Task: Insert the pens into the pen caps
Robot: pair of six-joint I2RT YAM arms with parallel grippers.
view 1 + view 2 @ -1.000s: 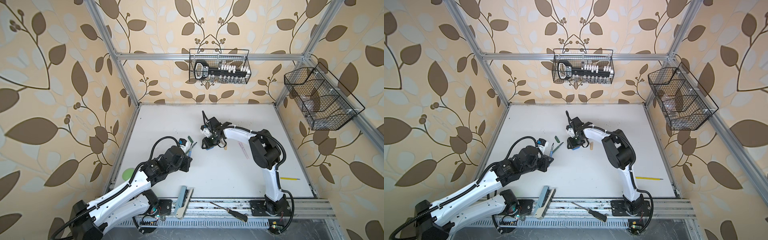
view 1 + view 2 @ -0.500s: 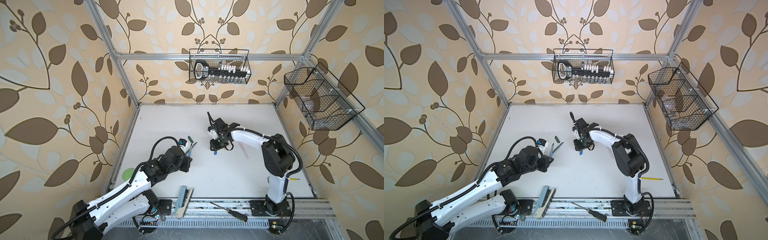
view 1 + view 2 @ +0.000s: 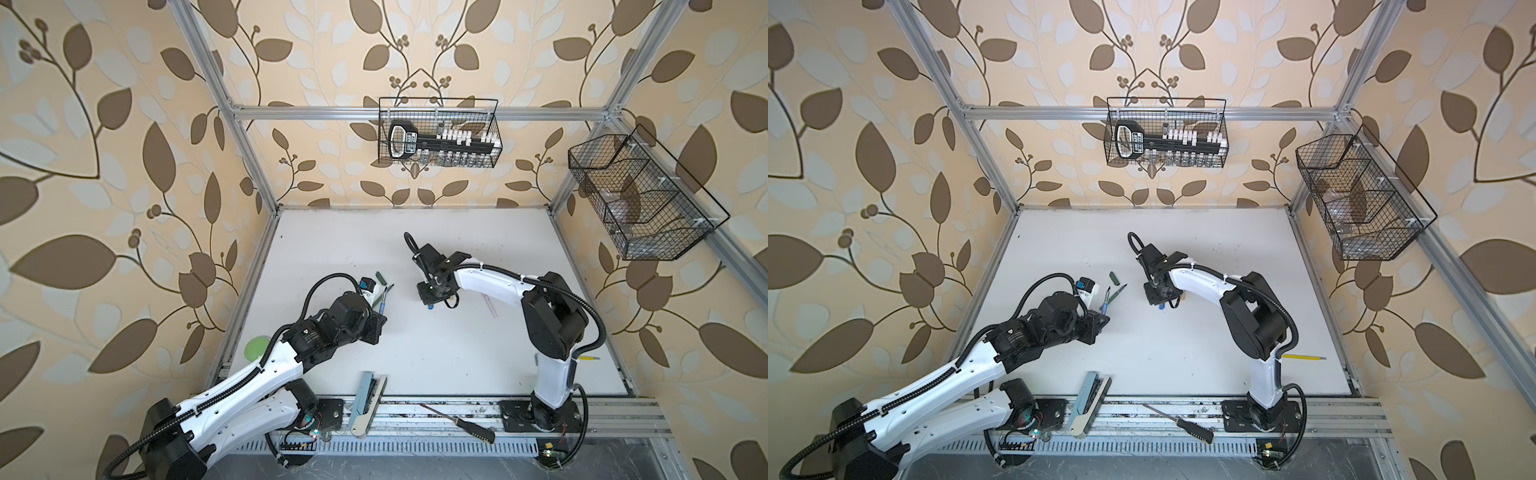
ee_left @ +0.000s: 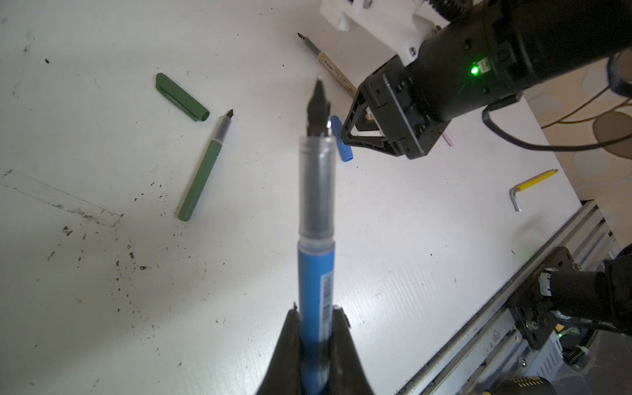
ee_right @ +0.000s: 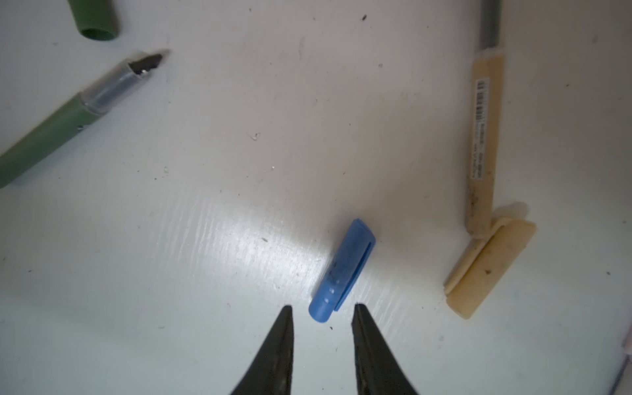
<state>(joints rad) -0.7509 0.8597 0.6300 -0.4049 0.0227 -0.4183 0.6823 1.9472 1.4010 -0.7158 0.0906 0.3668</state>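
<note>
My left gripper (image 4: 316, 313) is shut on the blue pen (image 4: 316, 273), whose dark tip points away above the table. The blue pen cap (image 5: 342, 270) lies flat on the white table. My right gripper (image 5: 322, 307) hangs just over the cap's near end, open, with a fingertip on either side. The green pen (image 4: 201, 174) and the green pen cap (image 4: 181, 97) lie apart near the left gripper. A tan pen (image 5: 482, 147) lies with its end against the tan pen cap (image 5: 490, 270). In a top view a pink pen (image 3: 490, 305) lies under the right arm.
A yellow hex key (image 3: 1304, 357) lies by the right arm's base. On the front rail lie a black-handled screwdriver (image 3: 457, 422) and a grey-blue case (image 3: 365, 401). A green disc (image 3: 257, 347) sits at the table's left edge. Wire baskets (image 3: 438, 137) hang on the walls.
The right gripper has shifted rightward and toward the front, over the blue cap, and its jaws have narrowed. The left arm holds still with the blue pen.
</note>
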